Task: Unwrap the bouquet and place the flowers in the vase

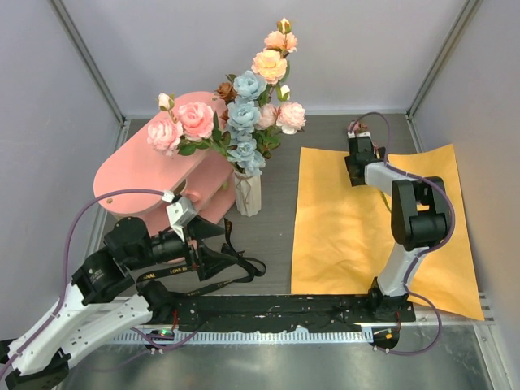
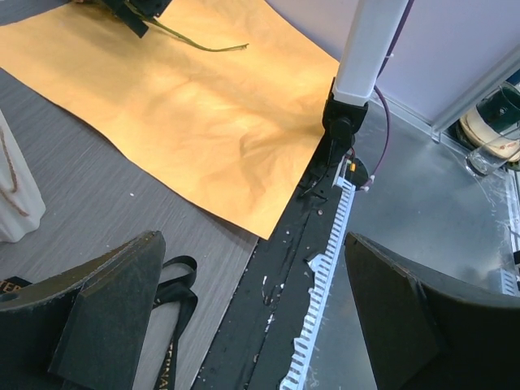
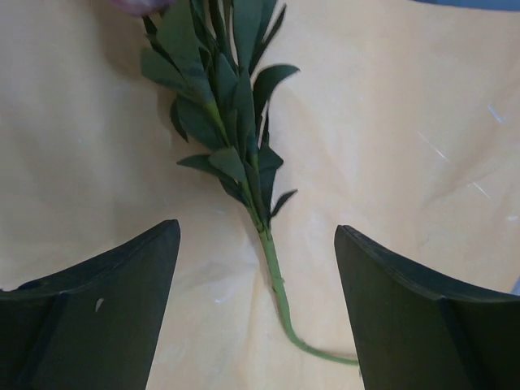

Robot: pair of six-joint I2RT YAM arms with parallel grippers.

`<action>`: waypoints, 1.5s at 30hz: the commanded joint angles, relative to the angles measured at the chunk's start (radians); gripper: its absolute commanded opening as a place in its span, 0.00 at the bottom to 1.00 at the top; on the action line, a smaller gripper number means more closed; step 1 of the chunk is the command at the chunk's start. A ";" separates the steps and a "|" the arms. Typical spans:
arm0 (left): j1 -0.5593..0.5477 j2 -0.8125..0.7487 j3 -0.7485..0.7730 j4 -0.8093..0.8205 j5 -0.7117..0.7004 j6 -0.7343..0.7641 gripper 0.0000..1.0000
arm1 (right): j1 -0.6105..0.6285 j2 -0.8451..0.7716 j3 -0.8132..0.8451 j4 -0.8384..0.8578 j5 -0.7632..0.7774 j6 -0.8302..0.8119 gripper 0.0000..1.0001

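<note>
Right gripper [image 3: 256, 231] spread wide above the orange paper [image 3: 422, 122]; leafy sprig [image 3: 236, 122] lay flat between its fingers, touching neither. Left gripper [image 2: 252, 276] also wide, vase [image 1: 249, 195] nearby, apart.

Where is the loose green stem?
Right wrist view: the green stem lies on the orange paper, right side of the table, below the open right gripper.

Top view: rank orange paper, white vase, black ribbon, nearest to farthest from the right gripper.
From the right gripper:
1. Orange paper, directly under it.
2. White vase, to its left, by the pink shelf.
3. Black ribbon, farther left and nearer the bases, beside the left gripper.
</note>
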 commanded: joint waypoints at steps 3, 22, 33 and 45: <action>0.001 0.009 0.030 0.014 0.054 0.028 0.97 | -0.112 0.016 0.071 0.154 -0.393 -0.051 0.79; 0.002 0.073 0.023 0.066 0.109 -0.029 0.97 | -0.270 0.153 0.272 0.042 -0.821 0.014 0.28; 0.002 0.156 0.011 0.233 0.025 -0.205 0.97 | -0.230 -0.252 0.355 -0.027 -0.751 0.271 0.07; -0.007 0.417 0.002 0.653 0.144 -0.466 0.82 | -0.209 -1.027 -0.320 0.342 -1.135 0.692 0.04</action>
